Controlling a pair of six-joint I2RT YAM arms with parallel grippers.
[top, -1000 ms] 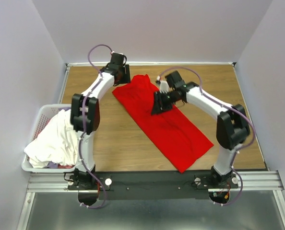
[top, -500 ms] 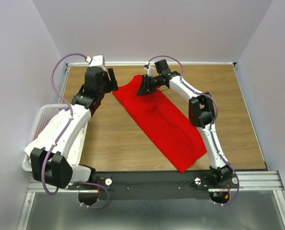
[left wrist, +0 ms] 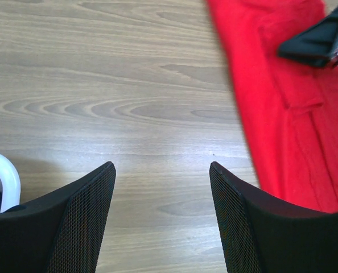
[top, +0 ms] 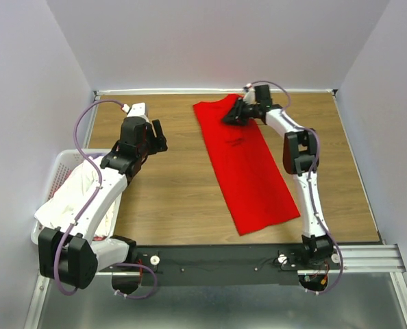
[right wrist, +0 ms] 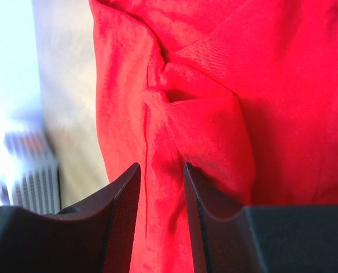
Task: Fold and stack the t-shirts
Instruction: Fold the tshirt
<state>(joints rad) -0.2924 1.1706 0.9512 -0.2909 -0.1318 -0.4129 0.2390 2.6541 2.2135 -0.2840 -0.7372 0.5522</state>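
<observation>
A bright red t-shirt (top: 248, 171) lies folded into a long strip on the wooden table, running from the far middle toward the near right. My right gripper (top: 232, 116) sits at the strip's far end. In the right wrist view a bunched ridge of the red t-shirt (right wrist: 271, 85) lies under the right gripper's (right wrist: 161, 166) part-open jaws. My left gripper (top: 159, 137) hangs open over bare wood to the left of the shirt. From the left wrist, the left gripper (left wrist: 161, 166) holds nothing and the red t-shirt (left wrist: 294, 131) lies off to its right. White t-shirts (top: 80, 199) are heaped in the basket.
A white plastic laundry basket (top: 56, 171) stands at the table's left edge, beside the left arm; its rim (left wrist: 1, 170) shows at the left of the left wrist view. Grey walls close in the table on three sides.
The right gripper has moved toward the back wall, dragging the shirt's far end so the strip lies straighter. The left gripper has drawn back left, off the shirt.
</observation>
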